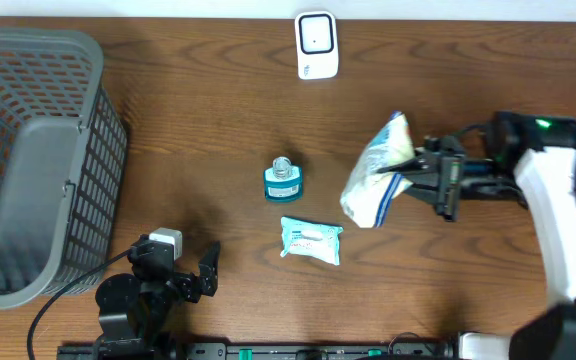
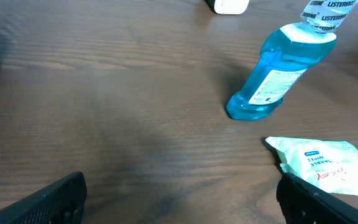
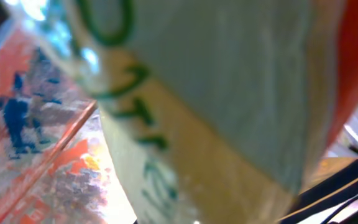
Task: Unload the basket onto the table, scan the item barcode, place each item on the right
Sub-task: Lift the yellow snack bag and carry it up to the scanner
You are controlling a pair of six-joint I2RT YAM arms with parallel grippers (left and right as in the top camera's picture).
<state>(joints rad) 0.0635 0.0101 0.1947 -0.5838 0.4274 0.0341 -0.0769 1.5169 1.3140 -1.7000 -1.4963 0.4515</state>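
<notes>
Overhead: the right tool [image 1: 416, 172] pinches a bag [image 1: 376, 172] over the right side of the surface [image 1: 218, 100], apart from the scanner [image 1: 316, 45] at the far edge; the left tool [image 1: 183, 268] is spread near the front edge. Left wrist: bottle [image 2: 278, 74] and wipes pack [image 2: 325, 158] ahead. Right wrist: the blurred bag [image 3: 185, 106] fills the view.

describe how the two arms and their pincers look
Right arm: white shell, black joints, small green light; right pincer black. Left arm: all black with a pale block on top; left pincer black, a black cable looping beside it.
</notes>
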